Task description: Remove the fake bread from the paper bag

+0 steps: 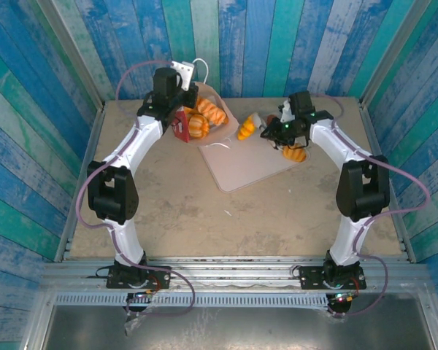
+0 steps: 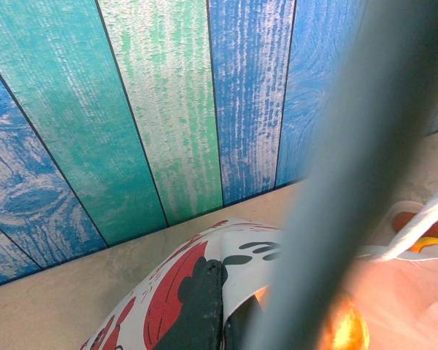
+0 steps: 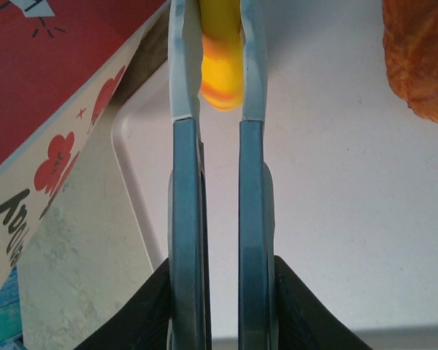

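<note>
Placement of 1 piece in hand: right gripper (image 3: 220,44) clamped on glossy yellow-orange toy pastry (image 3: 220,76), top centre of right wrist frame, over pale flat square tray (image 3: 336,219). Lower onto bare tray, clear of rough orange bun (image 3: 423,58) at upper right and of red-and-white paper gift bag (image 3: 51,80) at upper left. Release low so it cannot roll. Bag rim looks pinched by left gripper (image 2: 223,321). More orange loaves (image 1: 204,113) inside bag, upper centre of top frame.
</note>
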